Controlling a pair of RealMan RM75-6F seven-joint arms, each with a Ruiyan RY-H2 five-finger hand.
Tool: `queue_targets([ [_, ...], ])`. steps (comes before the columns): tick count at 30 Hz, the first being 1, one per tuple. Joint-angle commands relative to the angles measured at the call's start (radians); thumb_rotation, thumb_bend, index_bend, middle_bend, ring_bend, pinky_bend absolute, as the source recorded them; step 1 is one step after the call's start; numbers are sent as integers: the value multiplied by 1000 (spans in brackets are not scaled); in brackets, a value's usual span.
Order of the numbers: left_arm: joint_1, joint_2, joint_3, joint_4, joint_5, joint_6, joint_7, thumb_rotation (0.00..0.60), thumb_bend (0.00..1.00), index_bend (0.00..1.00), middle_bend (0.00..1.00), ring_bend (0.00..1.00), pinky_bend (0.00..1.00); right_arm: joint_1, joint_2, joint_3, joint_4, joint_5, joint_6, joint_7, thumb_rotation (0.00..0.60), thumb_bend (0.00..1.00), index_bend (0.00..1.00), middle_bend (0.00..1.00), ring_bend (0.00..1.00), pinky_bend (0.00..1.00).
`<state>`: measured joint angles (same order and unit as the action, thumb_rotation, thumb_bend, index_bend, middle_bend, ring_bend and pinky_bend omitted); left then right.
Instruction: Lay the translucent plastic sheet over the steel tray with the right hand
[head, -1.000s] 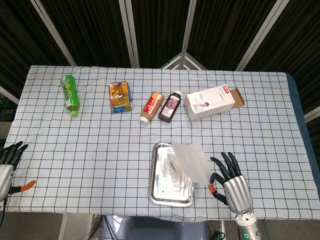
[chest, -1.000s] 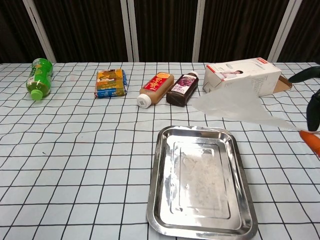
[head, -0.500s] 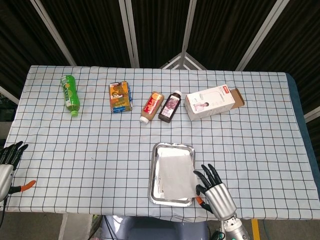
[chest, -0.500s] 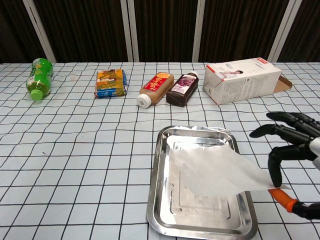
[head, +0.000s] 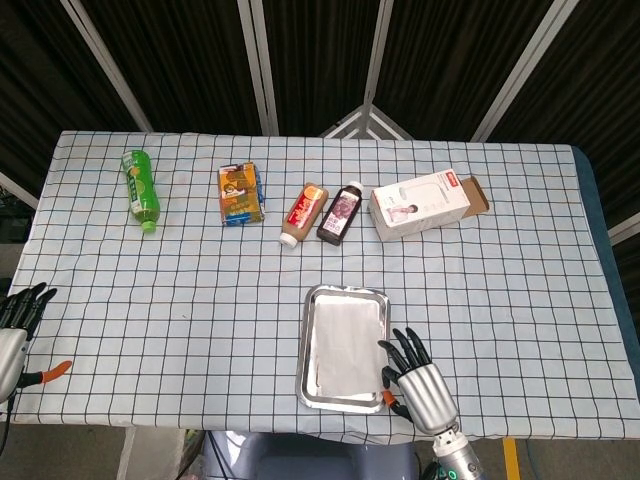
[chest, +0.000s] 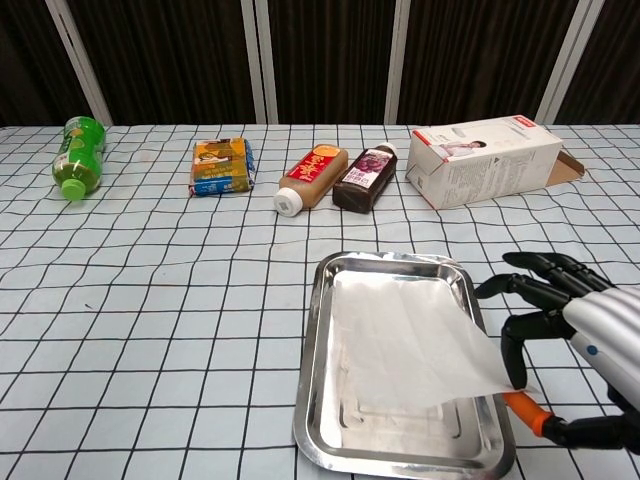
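The steel tray (head: 305, 352) (chest: 308, 400) lies near the table's front edge, a little right of centre. The translucent plastic sheet (head: 350, 343) (chest: 400, 335) is spread over most of its inside. Its near right corner stays lifted over the tray's right rim. My right hand (head: 420, 385) (chest: 585, 335) sits just right of the tray and pinches that corner between a dark finger and the orange-tipped thumb. My left hand (head: 12, 335) hangs off the table's front left corner with its fingers spread and nothing in it.
Across the back of the checked tablecloth lie a green bottle (head: 141, 187) (chest: 78, 152), an orange-and-blue carton (head: 241, 193) (chest: 221, 165), a brown bottle (head: 303, 214), a dark bottle (head: 340, 213) and an open white box (head: 428, 203) (chest: 485, 160).
My right hand has come down and leftward towards the tray. The sheet, first hanging in the air beside the tray, now lies spread inside it with one corner still raised.
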<state>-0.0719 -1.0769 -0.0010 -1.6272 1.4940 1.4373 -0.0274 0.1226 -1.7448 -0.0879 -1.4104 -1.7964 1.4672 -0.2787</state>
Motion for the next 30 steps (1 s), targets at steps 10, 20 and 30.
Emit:
queue_targets([
  [10,1,1,1,-1,3,3,-1,600,0,0,0,0,0,-12,-6,-7,-31,18,-10,-53,600,492,657,231,40,0],
  [20,0,3,2,-2,5,1,-9,600,0,0,0,0,0,-11,1,-27,-38,11,-27,-80,600,491,185,173,0,0],
  [30,0,5,3,-2,5,0,-12,600,0,0,0,0,0,-14,8,-35,-41,-1,-18,-89,600,491,79,146,0,0],
])
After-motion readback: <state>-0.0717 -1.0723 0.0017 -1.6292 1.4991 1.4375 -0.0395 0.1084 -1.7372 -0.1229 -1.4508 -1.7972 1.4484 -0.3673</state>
